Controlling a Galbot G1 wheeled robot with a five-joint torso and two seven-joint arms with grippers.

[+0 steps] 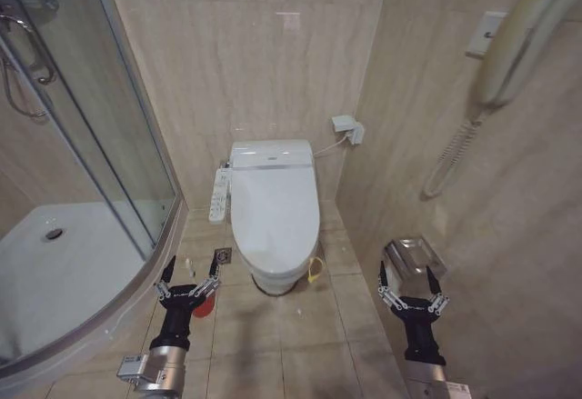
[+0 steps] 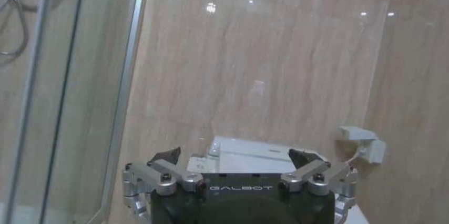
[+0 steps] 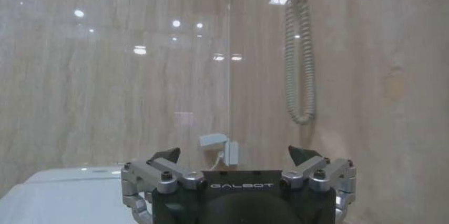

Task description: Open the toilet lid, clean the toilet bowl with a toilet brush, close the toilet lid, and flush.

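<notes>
Glossy white plastic: the toilet lid (image 1: 275, 213), down and closed over the seat, centred against the far wall between the shower enclosure on the left and the tiled wall on the right. A yellow loop (image 1: 316, 269) hangs at its near right edge.

The toilet bowl (image 1: 273, 281): we see only its white outer base below the lid; contents hidden, so we cannot tell what is inside.

The toilet brush (image 1: 190, 267): a thin white handle on the floor to the left of the bowl, standing in a red-orange cup holder (image 1: 204, 304) that is partly hidden behind our left gripper.

Left gripper (image 1: 188, 279): fingers spread, holding nothing, raised over the floor near the brush. Right gripper (image 1: 411, 285): fingers likewise spread and empty, near the right wall, in front of a metal paper holder (image 1: 414, 255).

Shower tray (image 1: 82, 263): white, bare but for its drain.

Step in hand, as we judge it: none begun; opening the lid comes first. The next move calls for one gripper to reach the near edge of the lid, likely by the yellow loop, and swing it up toward the far wall.
</notes>
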